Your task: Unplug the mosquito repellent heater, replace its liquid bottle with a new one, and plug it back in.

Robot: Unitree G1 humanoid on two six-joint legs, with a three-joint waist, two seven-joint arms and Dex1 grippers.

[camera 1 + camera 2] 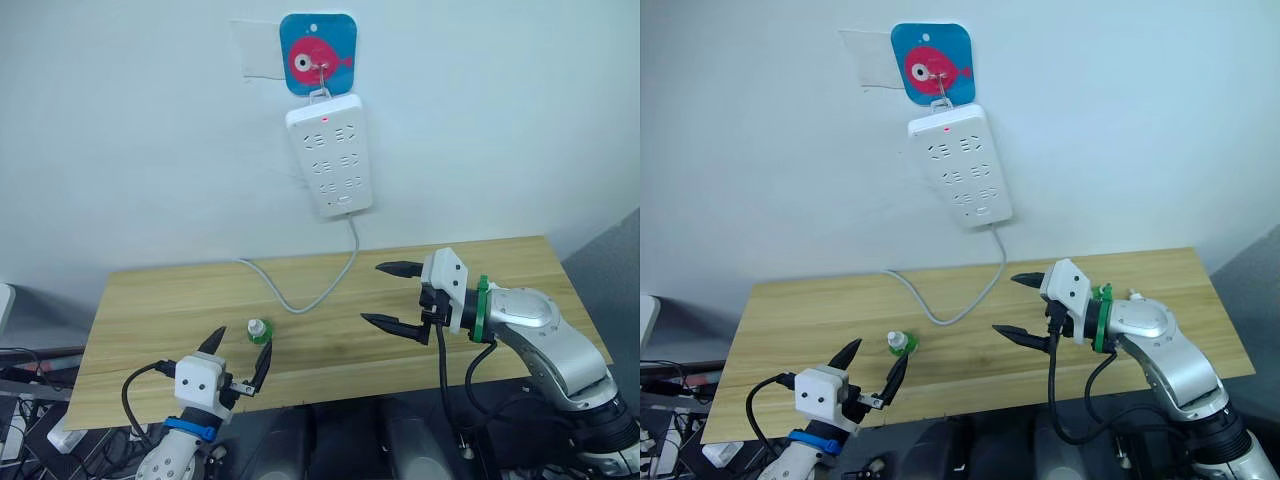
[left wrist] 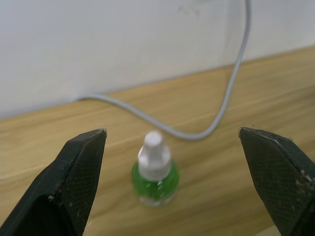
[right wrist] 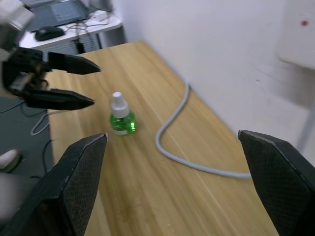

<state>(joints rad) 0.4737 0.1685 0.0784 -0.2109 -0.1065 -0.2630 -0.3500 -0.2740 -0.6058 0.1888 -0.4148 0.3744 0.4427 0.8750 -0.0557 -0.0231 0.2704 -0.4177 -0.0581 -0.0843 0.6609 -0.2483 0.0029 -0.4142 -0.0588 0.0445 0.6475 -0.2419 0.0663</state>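
A small green liquid bottle (image 1: 259,331) with a white cap stands upright on the wooden table (image 1: 500,262), left of centre about midway between the front and back edges. My left gripper (image 1: 243,342) is open just in front of it, and the bottle (image 2: 154,169) lies ahead between the spread fingers without touching them. My right gripper (image 1: 371,292) hangs open and empty above the table's right half, well apart from the bottle (image 3: 121,119). The mosquito repellent heater is out of view.
A long white power strip (image 1: 330,155) with a red light hangs on the wall from a blue fish hook plate (image 1: 318,55). Its grey cable (image 1: 300,300) loops down over the table behind the bottle. Desks with a mouse (image 3: 49,32) stand off to the left.
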